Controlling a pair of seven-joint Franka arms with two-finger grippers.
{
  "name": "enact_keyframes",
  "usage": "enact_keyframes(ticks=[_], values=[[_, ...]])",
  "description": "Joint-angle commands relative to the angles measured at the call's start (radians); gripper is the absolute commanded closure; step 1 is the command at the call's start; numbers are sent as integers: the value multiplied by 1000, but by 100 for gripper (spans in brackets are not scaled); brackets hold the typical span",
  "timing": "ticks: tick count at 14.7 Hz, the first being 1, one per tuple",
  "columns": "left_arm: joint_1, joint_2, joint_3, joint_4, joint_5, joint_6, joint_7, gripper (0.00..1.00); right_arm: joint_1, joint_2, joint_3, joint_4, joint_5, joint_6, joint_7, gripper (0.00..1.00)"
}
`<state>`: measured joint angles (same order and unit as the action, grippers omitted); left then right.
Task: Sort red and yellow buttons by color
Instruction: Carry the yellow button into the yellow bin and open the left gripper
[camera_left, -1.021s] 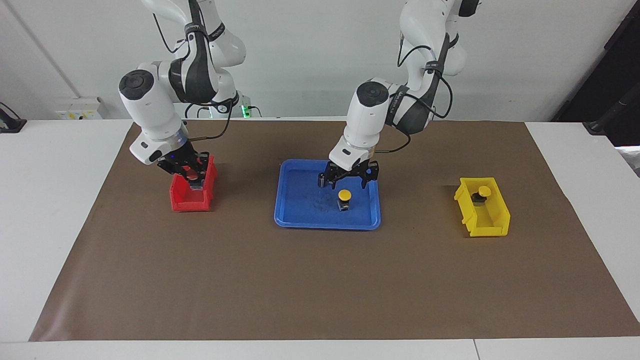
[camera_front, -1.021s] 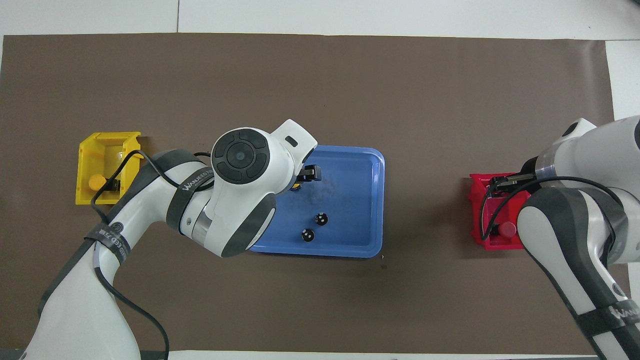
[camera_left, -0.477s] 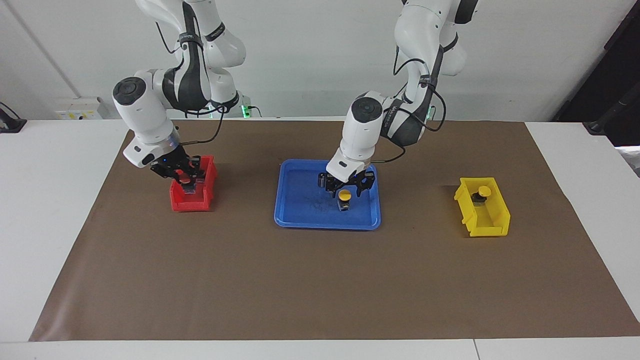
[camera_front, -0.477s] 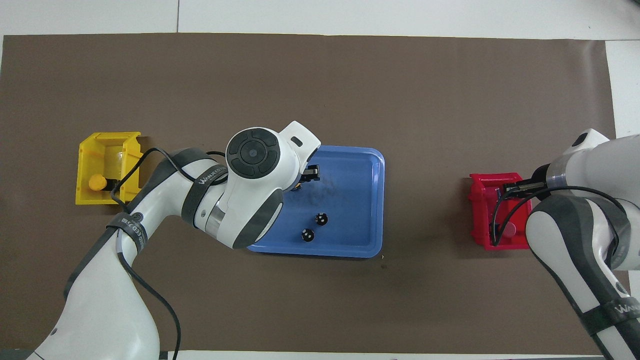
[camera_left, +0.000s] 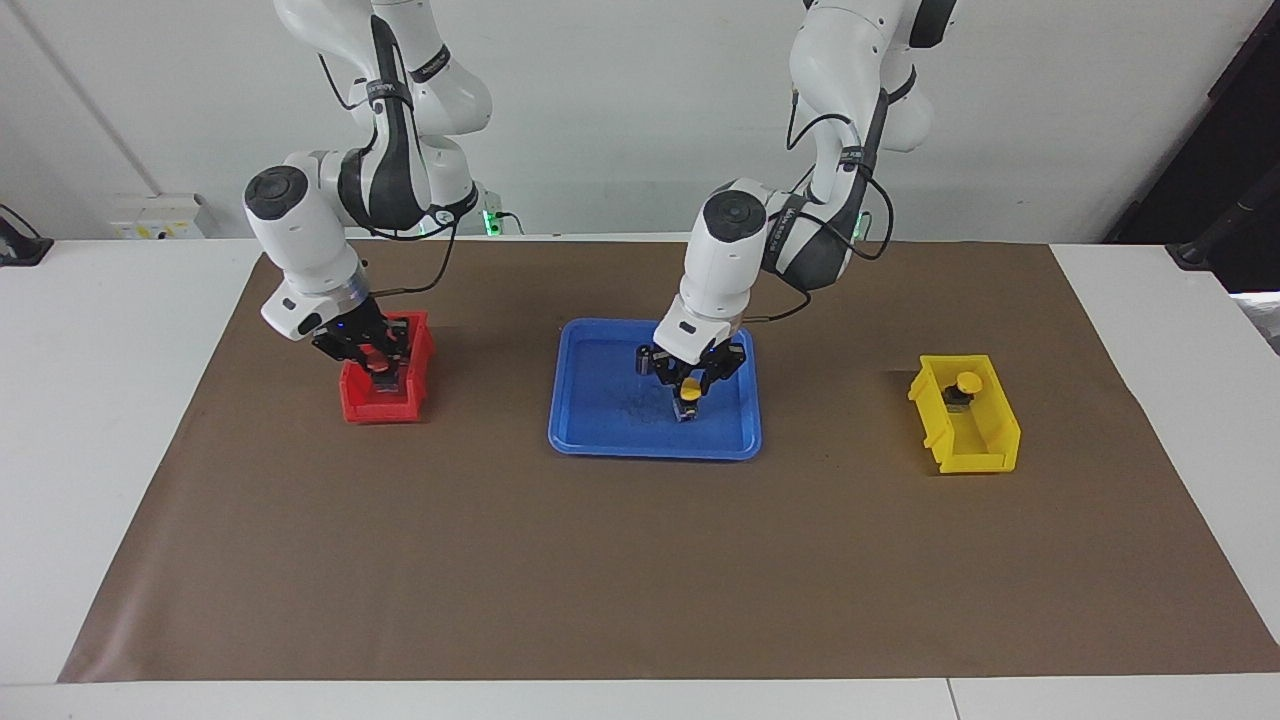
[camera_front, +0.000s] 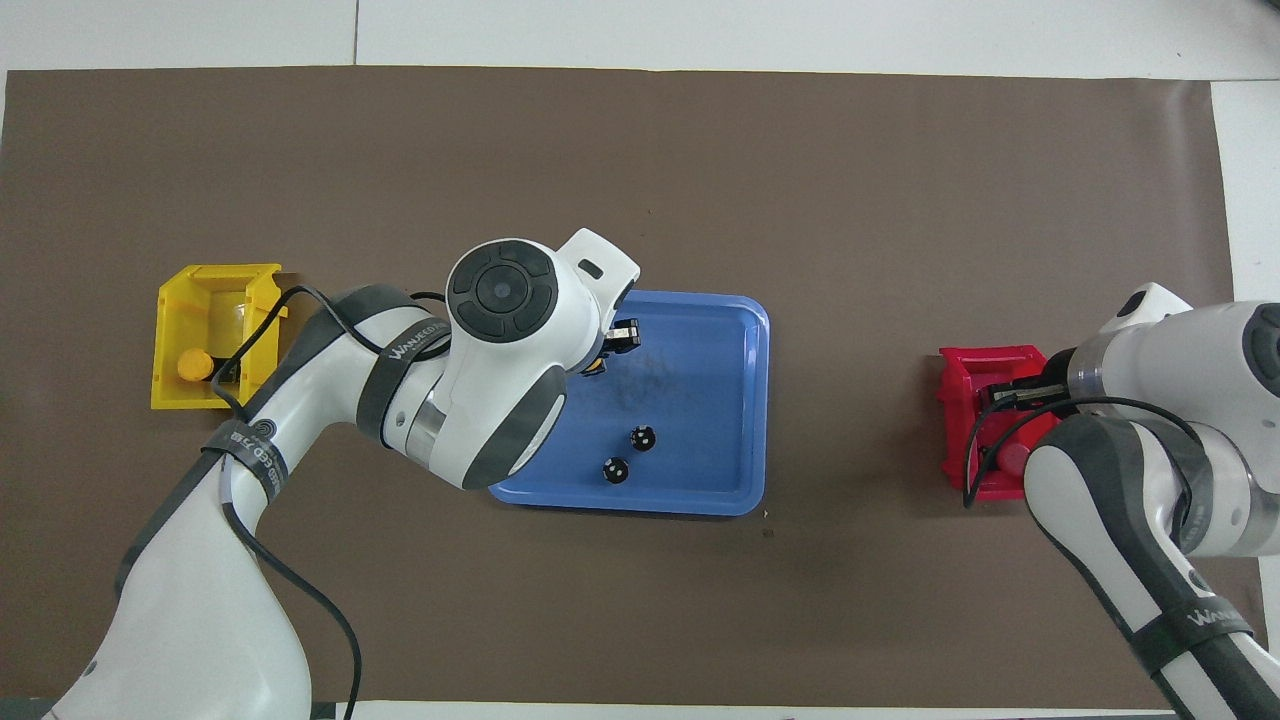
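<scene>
Left pincer (camera_left: 690, 384) apparently clamped on tray's (camera_left: 600, 440) yellow button (camera_left: 689, 391); right pincer (camera_left: 380, 360) (grip unclear) in red bin (camera_left: 385, 408).

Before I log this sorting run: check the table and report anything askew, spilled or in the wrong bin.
Nothing stands out. The yellow bin holds one yellow button, and the red bin shows only red under the right hand. The left hand is down around the other yellow button in the blue tray, beside two dark cylinders.
</scene>
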<state>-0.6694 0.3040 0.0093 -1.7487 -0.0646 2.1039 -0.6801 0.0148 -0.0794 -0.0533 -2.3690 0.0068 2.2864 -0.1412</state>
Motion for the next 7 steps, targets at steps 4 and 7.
enact_keyframes(ticks=[4, 7], values=[[212, -32, 24, 160, -1, -281, 80, 98, -15, -5, 9, -33, -10, 41, -32, 31], [402, -26, 29, 172, 61, -282, 248, 98, -13, -5, 9, -30, -10, 24, -40, 27]])
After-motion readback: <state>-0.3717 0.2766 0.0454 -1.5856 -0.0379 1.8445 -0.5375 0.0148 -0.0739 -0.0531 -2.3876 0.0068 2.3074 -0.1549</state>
